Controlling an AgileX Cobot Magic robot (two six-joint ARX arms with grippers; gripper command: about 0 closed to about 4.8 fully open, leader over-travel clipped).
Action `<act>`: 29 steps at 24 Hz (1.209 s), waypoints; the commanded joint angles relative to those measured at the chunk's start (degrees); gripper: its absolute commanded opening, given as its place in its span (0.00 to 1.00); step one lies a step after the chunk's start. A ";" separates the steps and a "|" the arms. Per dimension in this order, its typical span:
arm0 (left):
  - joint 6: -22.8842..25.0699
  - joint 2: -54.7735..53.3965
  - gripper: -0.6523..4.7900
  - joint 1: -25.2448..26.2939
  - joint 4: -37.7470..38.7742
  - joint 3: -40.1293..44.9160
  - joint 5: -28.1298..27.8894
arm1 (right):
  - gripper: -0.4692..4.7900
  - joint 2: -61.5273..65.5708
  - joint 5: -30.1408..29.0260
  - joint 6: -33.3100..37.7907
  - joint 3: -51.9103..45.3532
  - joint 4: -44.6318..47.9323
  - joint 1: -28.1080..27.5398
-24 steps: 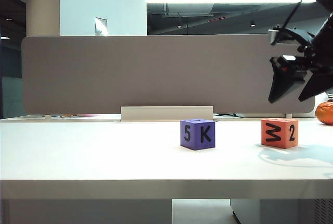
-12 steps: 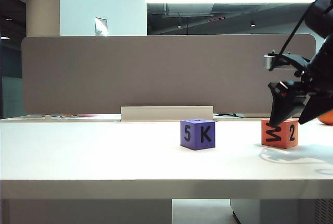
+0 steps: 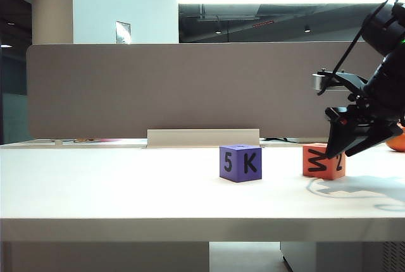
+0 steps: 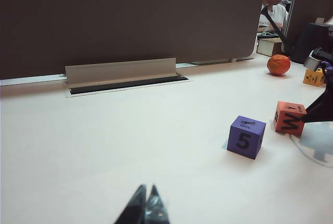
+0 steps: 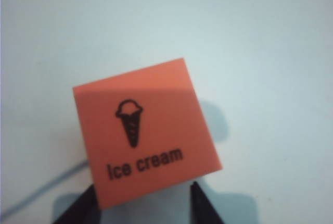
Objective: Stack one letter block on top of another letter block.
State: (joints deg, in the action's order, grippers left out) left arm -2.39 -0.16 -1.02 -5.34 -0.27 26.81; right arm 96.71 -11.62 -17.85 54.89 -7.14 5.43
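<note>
Shifted toward the purple cube [image 3: 240,162] vs. the earlier frame: orange-red cube [image 3: 323,160], near desk's [image 3: 126,190] right edge, nudged as right gripper [image 3: 347,148] came down. Its fingers [image 5: 200,206] straddle the cube, half-closed; whether they grip yet can't be told. Left gripper [image 4: 146,211] sits closed at near edge, empty. Risk: off-centre squeeze twists the cube, probably soft foam w/ matte faces, crisp edges.
</note>
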 commanded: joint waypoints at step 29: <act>0.00 -0.07 0.11 -0.07 -0.74 -0.28 0.15 | 1.00 0.74 4.26 0.15 8.72 -8.87 6.40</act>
State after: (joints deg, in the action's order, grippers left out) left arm -2.42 -0.21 -1.02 -5.34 -0.27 26.79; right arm 97.23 -7.35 -17.56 63.33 -15.84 11.86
